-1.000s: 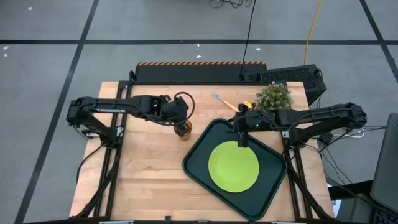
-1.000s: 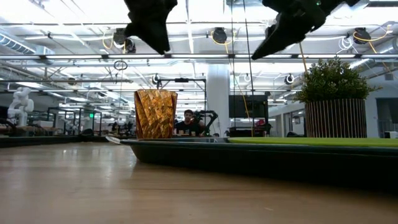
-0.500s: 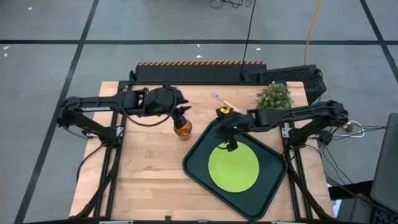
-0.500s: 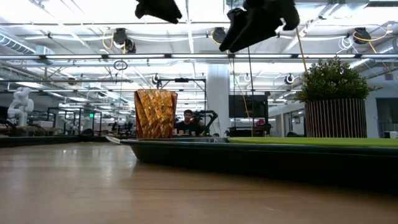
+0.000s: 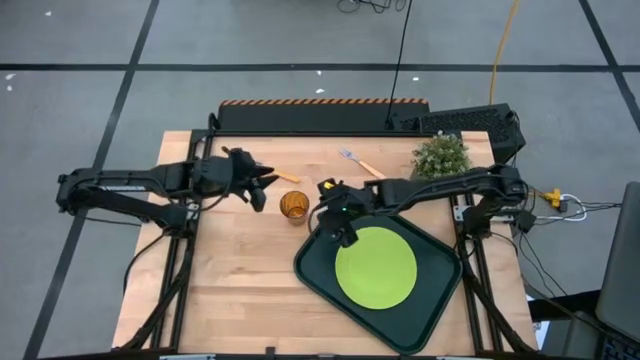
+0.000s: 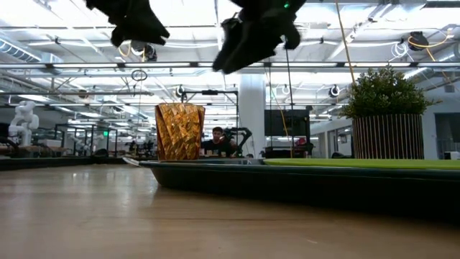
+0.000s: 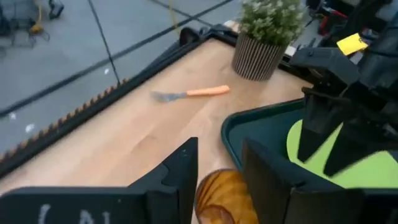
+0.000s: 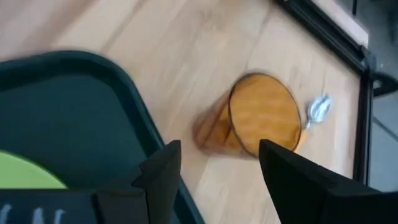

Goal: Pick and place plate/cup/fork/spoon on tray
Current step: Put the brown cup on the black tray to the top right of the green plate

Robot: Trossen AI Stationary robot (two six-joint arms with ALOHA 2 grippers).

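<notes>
A: Quick status. We've got the plate (image 5: 376, 267) lying flat on the tray (image 5: 318, 268), so we count that one done.

B: Agreed. The cup (image 5: 293, 206) stands upright on the tabletop (image 5: 240, 290), just beside the tray's far-left side, not on it. The fork (image 5: 362, 164) lies on the wood well behind the tray, near the potted plant (image 5: 441, 154).

A: And the spoon (image 8: 318, 109)? In the right wrist view we see a silver bowl just beside the cup, on its far side from the tray. In the high view an orange bit pokes out by the left arm, probably its handle, but we can't be sure at that angle.

B: Fine, hedge it. Pincers: the right pincer (image 5: 340, 215) hangs over the tray's corner next to the cup, fingers apart, holding nothing; the cup sits in the gap ahead of them in its wrist view.

A: The left pincer (image 5: 258, 190) hovers over the tabletop to the cup's left, fingers apart too, empty, with the cup showing between them in the left wrist view.

B: So we judge one of four placed. Cup, fork and spoon are left. The right arm looks best placed for the cup.

A: Both pincers are close to that cup, so we'd flag a collision risk.
</notes>
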